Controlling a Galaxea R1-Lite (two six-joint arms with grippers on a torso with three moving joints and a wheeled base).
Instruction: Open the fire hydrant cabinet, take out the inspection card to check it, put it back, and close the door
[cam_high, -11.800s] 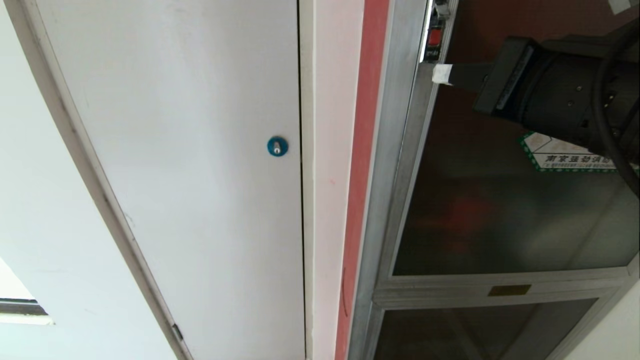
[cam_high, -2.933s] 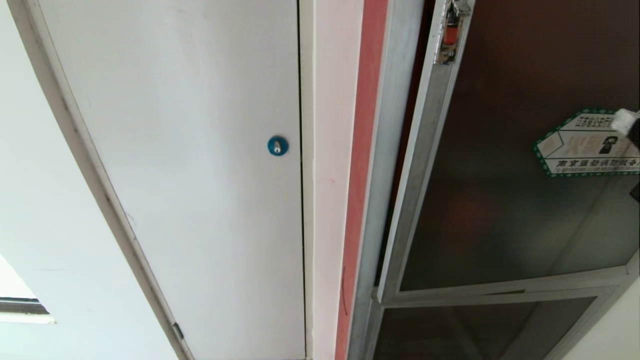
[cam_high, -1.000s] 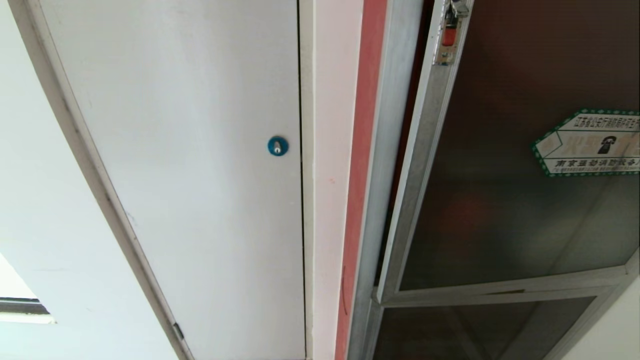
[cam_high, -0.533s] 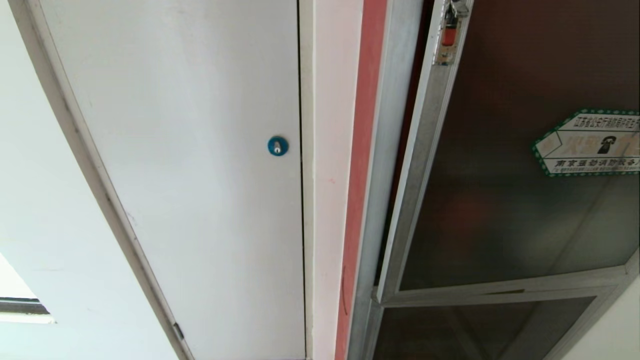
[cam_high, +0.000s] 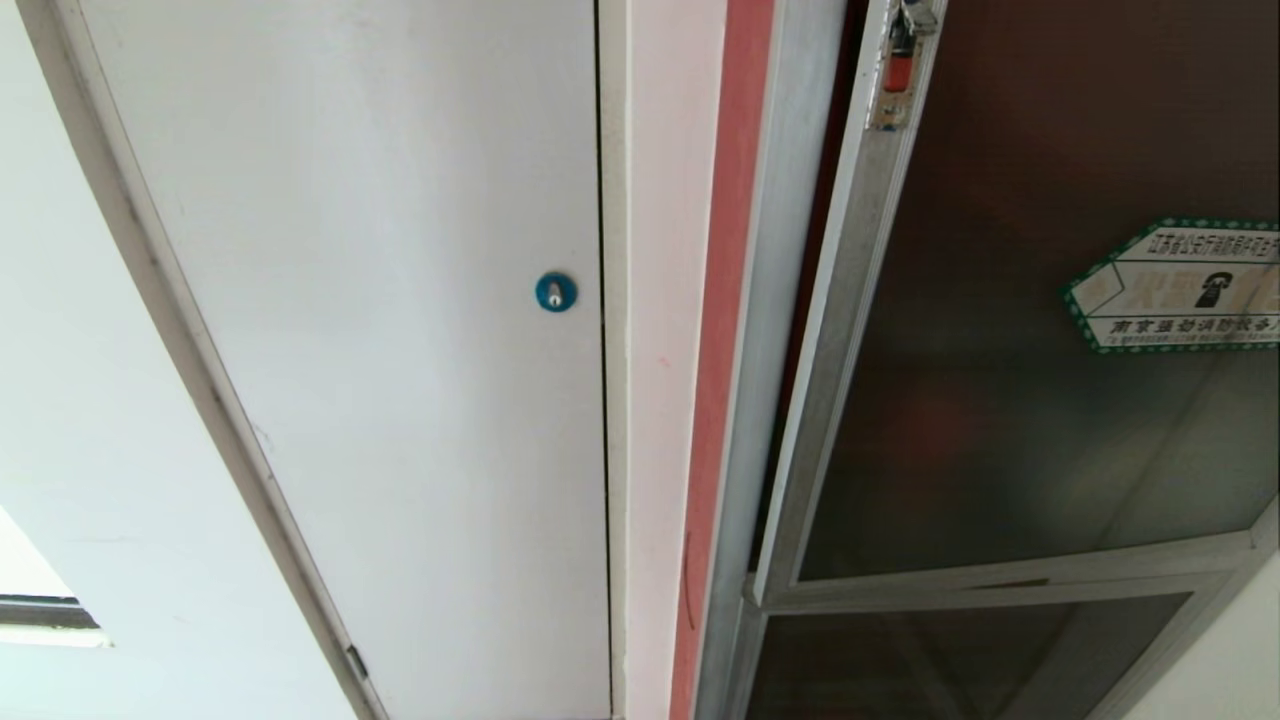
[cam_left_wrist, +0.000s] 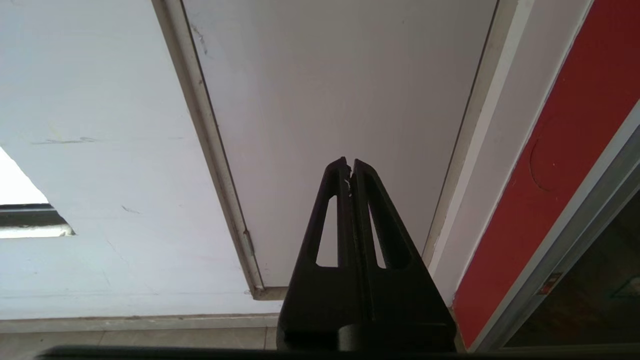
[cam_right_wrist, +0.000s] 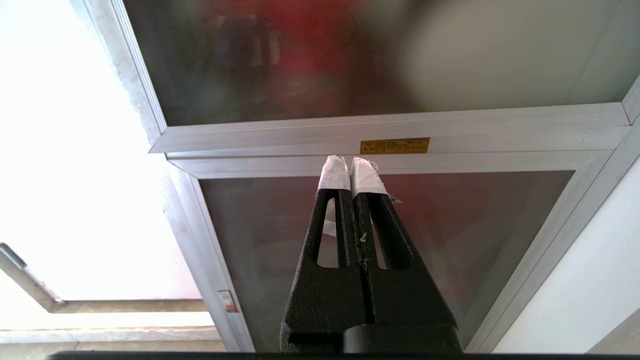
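The fire hydrant cabinet (cam_high: 770, 300) is a silver-framed unit on the right of the head view. Its door (cam_high: 1000, 420), dark tinted glass with a green-bordered sticker (cam_high: 1180, 285) and a small red latch (cam_high: 898, 72), stands slightly ajar, with a dark gap along its latch edge. The inspection card is hidden. Neither arm shows in the head view. My right gripper (cam_right_wrist: 350, 162), with white-taped tips, is shut and empty, held low in front of the rail below the door (cam_right_wrist: 350, 65). My left gripper (cam_left_wrist: 349, 164) is shut and empty, parked facing the white door.
Left of the cabinet are a red strip (cam_high: 725, 350) and a plain white door (cam_high: 400, 350) with a blue round lock (cam_high: 555, 292). A smaller glass door (cam_right_wrist: 475, 225) sits below the big one, with a yellow label (cam_right_wrist: 394, 145) on the rail between them.
The door, earlier shut with my right gripper at its latch, now stands ajar. The right gripper's tip has since left the head view. Nothing has changed over the last second.
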